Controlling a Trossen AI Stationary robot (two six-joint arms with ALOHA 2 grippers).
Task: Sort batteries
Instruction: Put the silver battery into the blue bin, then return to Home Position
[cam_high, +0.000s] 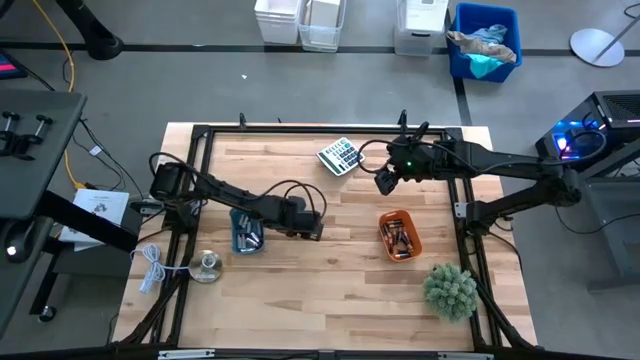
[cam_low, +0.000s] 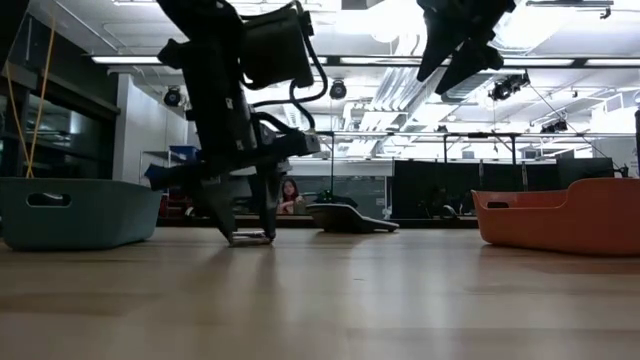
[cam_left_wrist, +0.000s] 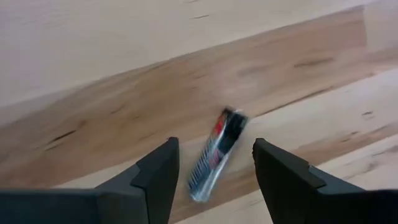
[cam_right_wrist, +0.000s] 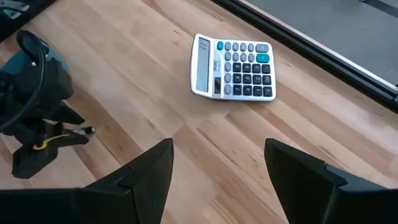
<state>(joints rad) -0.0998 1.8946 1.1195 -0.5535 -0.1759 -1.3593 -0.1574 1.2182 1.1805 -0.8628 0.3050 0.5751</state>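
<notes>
One battery (cam_left_wrist: 214, 160), dark and silvery, lies flat on the wood between the fingers of my left gripper (cam_left_wrist: 214, 144). The fingers are open and stand on either side of it without touching. In the low view, the left gripper (cam_low: 250, 232) points down near the table top, over the battery (cam_low: 252, 239). It is near the table's middle (cam_high: 318, 230), right of the blue tray (cam_high: 245, 232). The orange tray (cam_high: 399, 235) holds several batteries. My right gripper (cam_high: 385, 183) hangs open, high above the table (cam_right_wrist: 219, 146).
A grey calculator (cam_high: 339, 158) lies near the far edge, below the right gripper's view (cam_right_wrist: 233, 67). A green plant (cam_high: 449, 290) stands at the near right corner. A white cable (cam_high: 150, 268) and a small reel (cam_high: 207, 267) lie at the near left.
</notes>
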